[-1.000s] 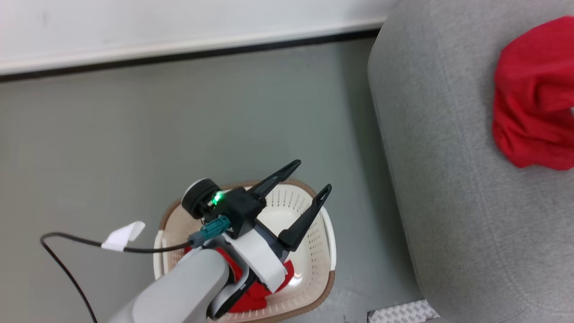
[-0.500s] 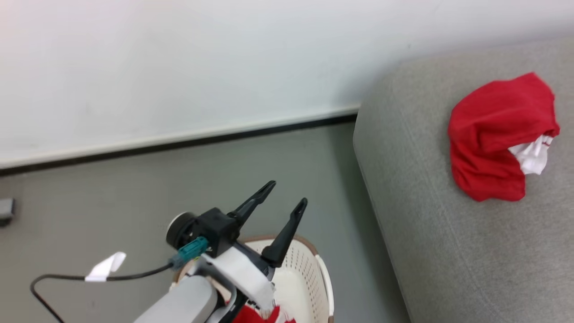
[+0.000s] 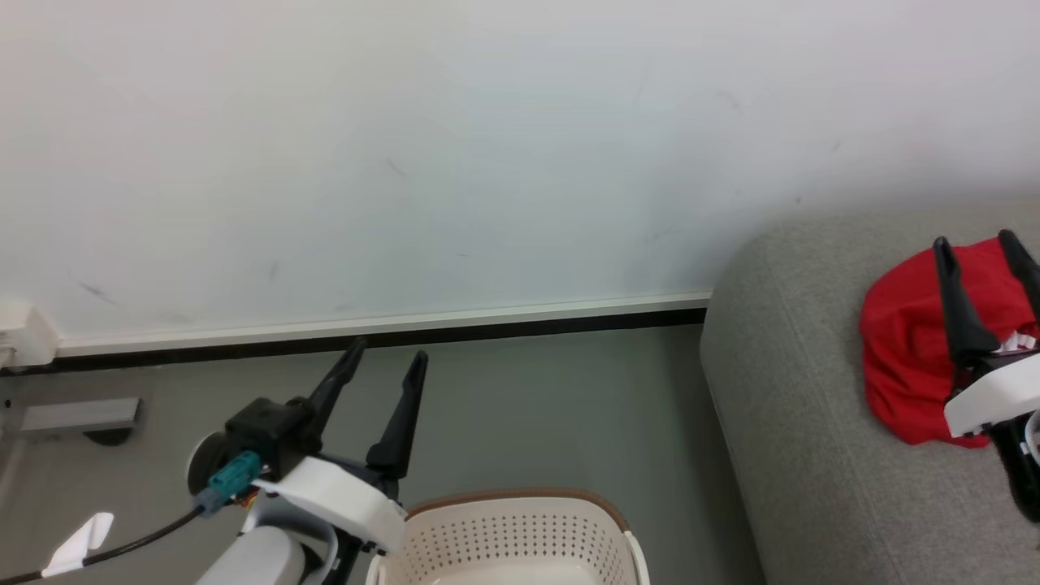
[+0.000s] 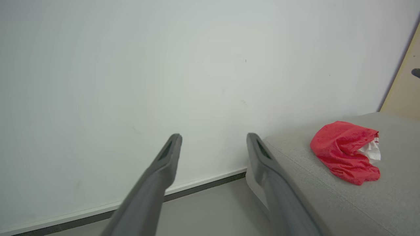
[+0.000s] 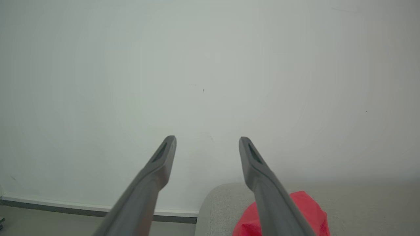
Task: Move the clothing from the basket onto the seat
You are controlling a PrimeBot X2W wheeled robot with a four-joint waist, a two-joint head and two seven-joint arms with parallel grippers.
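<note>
The left gripper (image 3: 388, 352) has its two dark fingers spread wide with nothing between them, pointing toward the white wall (image 3: 487, 162). Just below it and to its right is the basket (image 3: 520, 532), of which the head view now catches no more than the far rim and perforated side. A second ago these same fingers hung over the basket's inside, where a red piece lay. The camera has since tilted up, and the gripper now stands clear of the rim, empty. Well off to its right, the right gripper (image 3: 974, 240), likewise spread and holding nothing, has come into the picture over the clothing (image 3: 898, 357) that lies crumpled on the seat (image 3: 796, 422). So some clothing is delivered, but the left gripper seems to have risen without a catch. Probably the red piece remains in the basket, whose floor is out of sight.
</note>
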